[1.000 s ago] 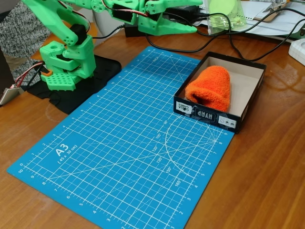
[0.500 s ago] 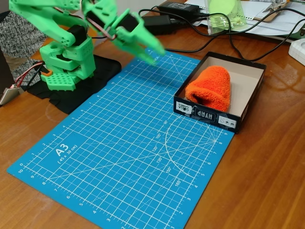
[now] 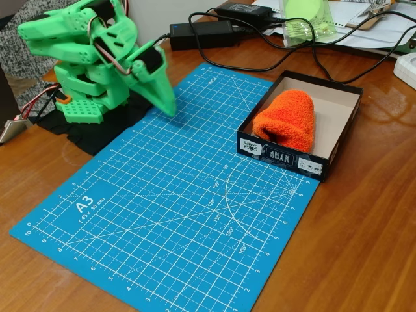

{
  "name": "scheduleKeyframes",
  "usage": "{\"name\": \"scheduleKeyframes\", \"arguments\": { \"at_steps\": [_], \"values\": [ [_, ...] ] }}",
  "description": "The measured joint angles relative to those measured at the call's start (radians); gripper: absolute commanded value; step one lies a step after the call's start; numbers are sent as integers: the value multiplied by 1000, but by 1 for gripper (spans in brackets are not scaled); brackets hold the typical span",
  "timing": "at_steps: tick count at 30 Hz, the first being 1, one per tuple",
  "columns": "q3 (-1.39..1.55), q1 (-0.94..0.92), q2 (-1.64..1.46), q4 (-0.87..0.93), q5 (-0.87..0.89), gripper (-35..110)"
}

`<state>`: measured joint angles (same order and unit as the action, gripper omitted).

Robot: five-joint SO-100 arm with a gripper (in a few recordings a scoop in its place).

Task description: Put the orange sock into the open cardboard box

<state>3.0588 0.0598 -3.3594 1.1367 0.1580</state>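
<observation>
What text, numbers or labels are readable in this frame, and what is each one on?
"A3" and below it "(45 x 30 cm)": on the blue cutting mat.
"120°", "130°", "150°", "165": angle marks along the mat's arc.
Ruler numbers such as "10", "9", "8": along the mat's edges; most are too small to read.
White labels on the open cardboard box front: upside down and blurred, not readable.

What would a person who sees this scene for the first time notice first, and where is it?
The eye goes first to the orange sock, a bright fuzzy bundle lying inside the open cardboard box at the right edge of the blue cutting mat. Next comes the bright green arm folded over its base at the upper left, its gripper pointing down at the mat's far left corner, well apart from the box.
</observation>
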Motion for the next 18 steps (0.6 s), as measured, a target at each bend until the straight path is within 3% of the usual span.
{"name": "scheduleKeyframes", "arguments": {
  "at_steps": [18],
  "values": [
    [0,-63,0,0,58,0]
  ]
}}
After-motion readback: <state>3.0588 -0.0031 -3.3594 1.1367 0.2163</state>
